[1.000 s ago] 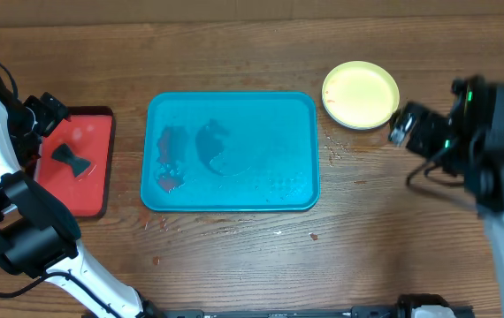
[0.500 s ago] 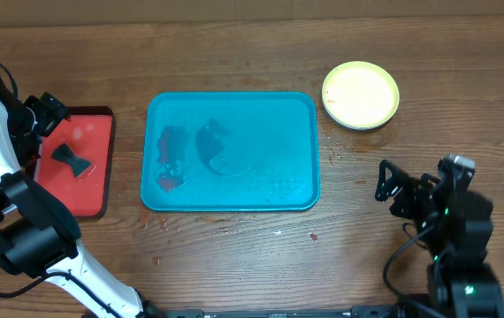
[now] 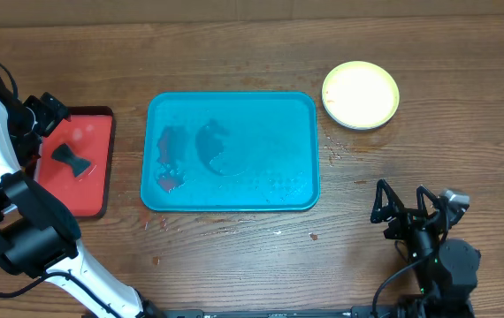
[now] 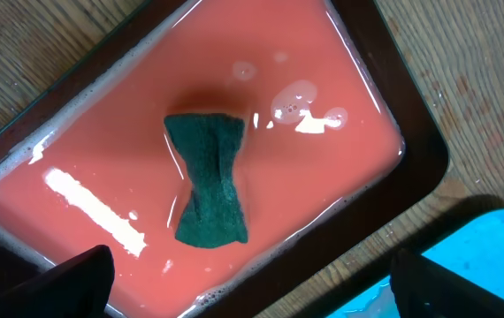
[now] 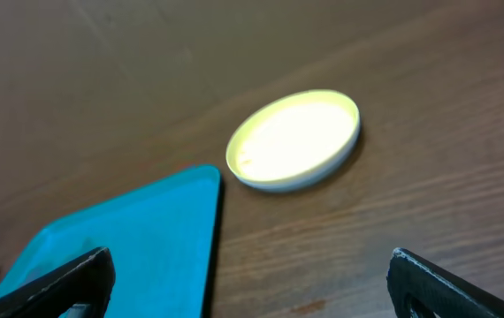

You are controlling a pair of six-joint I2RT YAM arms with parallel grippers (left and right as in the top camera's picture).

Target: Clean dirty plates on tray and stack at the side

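The plate (image 3: 361,95) was seen on the table (image 3: 464,53), just beside the far right corner of the tray (image 3: 278,115). It lay well apart from the right pincer (image 3: 402,206), which was held near the table's front edge on the right, with the plate ahead of it. In the right wrist view the plate was framed between the two fingertips (image 5: 57,283), which were spread wide with nothing held between them.

The plate was round and shallow, of smooth plastic, with a yellow-green rim and a paler, glossy middle. Whether more than one plate was stacked there could not be told.

The tray was a teal rectangle with rounded corners and a raised rim. Its floor was wet, and red smears (image 3: 171,181) were seen near its left side.

Further left a red tray (image 4: 323,177) with a dark rim was seen, its floor covered by a shining film of liquid. On it lay a dark green sponge (image 4: 208,190), coarse in texture and pinched at the middle like a bow. The left pincer (image 4: 252,291) was held over it, jaws wide and empty.

The table was of brown, grained wood.
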